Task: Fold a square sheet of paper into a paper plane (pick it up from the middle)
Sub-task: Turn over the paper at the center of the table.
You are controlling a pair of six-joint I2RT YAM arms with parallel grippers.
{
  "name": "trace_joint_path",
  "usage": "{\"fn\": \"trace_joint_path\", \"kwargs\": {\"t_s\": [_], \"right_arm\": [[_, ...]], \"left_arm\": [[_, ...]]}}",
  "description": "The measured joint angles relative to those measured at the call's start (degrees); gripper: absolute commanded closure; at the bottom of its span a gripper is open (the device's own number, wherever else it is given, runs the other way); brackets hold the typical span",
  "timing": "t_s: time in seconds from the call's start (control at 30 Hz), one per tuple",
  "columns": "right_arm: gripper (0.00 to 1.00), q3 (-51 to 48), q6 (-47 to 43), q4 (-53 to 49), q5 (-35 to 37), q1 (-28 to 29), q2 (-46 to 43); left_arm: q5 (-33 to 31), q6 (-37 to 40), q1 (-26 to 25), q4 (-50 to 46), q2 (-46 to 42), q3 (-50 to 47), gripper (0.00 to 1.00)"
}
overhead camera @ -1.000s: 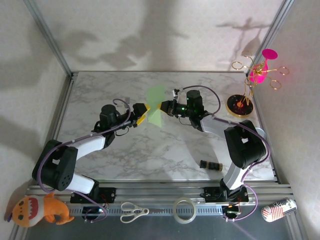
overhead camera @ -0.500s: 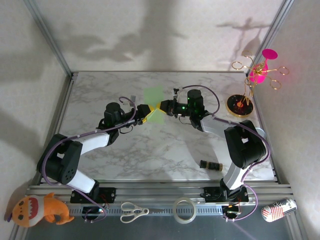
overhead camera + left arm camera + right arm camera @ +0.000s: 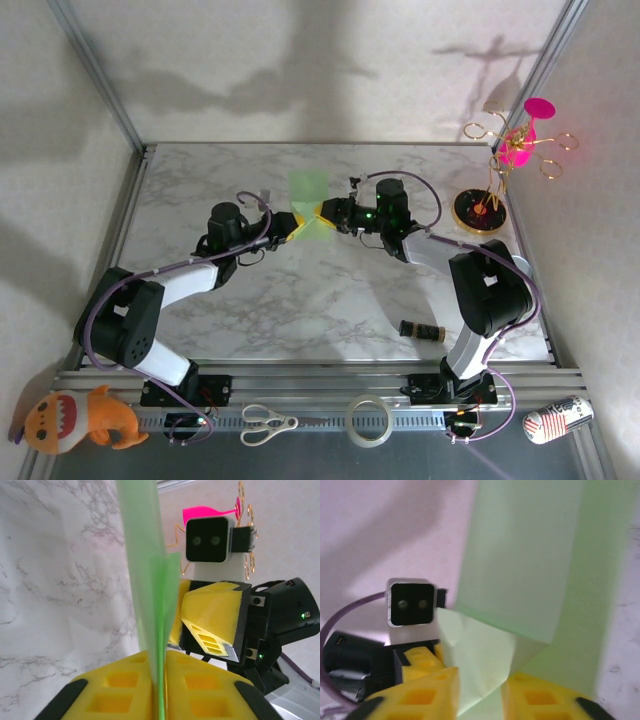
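Clamped the left jaws almost shut on the paper [image 3: 308, 190], right at its near edge, with only a small gap between the left pads [image 3: 120, 687]. Held the right jaws a little way open, with a folded bit of the paper lying in the gap. Could not tell if the right pads [image 3: 420, 700] pressed on it.

Held the paper up off the desk [image 3: 330, 300], lying roughly flat, over the back middle of the desk. Met there tip to tip: left jaws from the left, right jaws from the right, paper in between. Looked light green and plain, with one flap folded over another.

Saw a small dark tube [image 3: 421, 329] lying on the desk near the right arm [image 3: 485, 285]. Saw a pink and gold stand [image 3: 515, 145] by the far right corner. Found scissors [image 3: 275, 424], a ring of tape [image 3: 350, 418], an orange toy [image 3: 80, 418] and a can [image 3: 558, 417] lined up along the near rail, off the desk and well apart from the paper.
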Motion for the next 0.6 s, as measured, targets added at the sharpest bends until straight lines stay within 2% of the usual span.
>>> {"fn": "trace_joint_path", "kwargs": {"t_s": [0.13, 0.3, 0.43, 0.6], "right_arm": [[0.51, -0.7, -3.2, -7.0, 5.8, -2.0, -1.9], [0.38, -0.9, -8.6, -16.5, 16.7, -3.8, -6.8], [0.28, -0.9, -12.6, -22.0, 25.2, -3.9, -10.3], [0.24, -1.4, -15.4, -25.7, 32.3, -3.9, -12.2]], "left_arm": [[-1.4, 3.7, 0.9, -6.6, 0.0, 1.7, 0.96], [-7.9, 13.8, 1.1, -23.6, 0.0, 7.9, 0.97], [-20.7, 23.8, 0.8, -40.5, 0.1, 15.4, 0.97], [-43.7, 33.5, -2.4, -59.1, 2.5, 25.9, 0.97]]}}
